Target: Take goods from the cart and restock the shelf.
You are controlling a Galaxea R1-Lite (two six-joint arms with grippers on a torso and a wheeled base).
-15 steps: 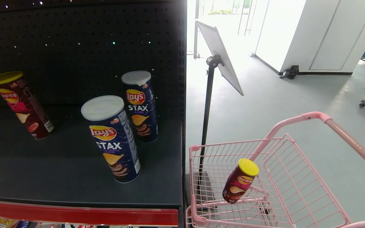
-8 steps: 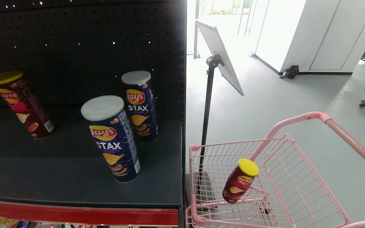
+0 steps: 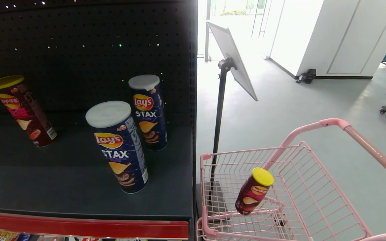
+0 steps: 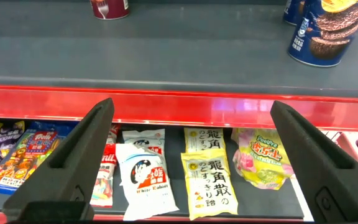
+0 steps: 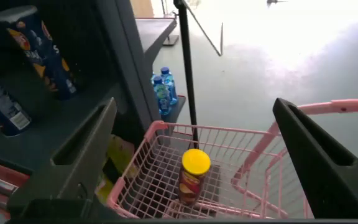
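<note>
A maroon chip can with a yellow lid [image 3: 253,192] leans inside the pink cart [image 3: 246,152], near its front left corner. My right gripper [image 5: 194,106] hangs open above the cart, and the can [image 5: 193,176] lies below, between its two fingers. On the dark shelf [image 3: 62,180] stand two blue chip cans [image 3: 121,150] [image 3: 148,113] and, at the far left, another maroon can [image 3: 23,110]. My left gripper [image 4: 191,106] is open and empty, level with the shelf's red front edge [image 4: 179,124]; the front blue can [image 4: 325,31] is beyond it.
A sign on a black pole [image 3: 218,113] stands behind the cart. Snack bags [image 4: 213,180] fill the lower shelf. Two water bottles [image 5: 162,90] sit on a low ledge by the pole. There is free room on the shelf between the maroon and blue cans.
</note>
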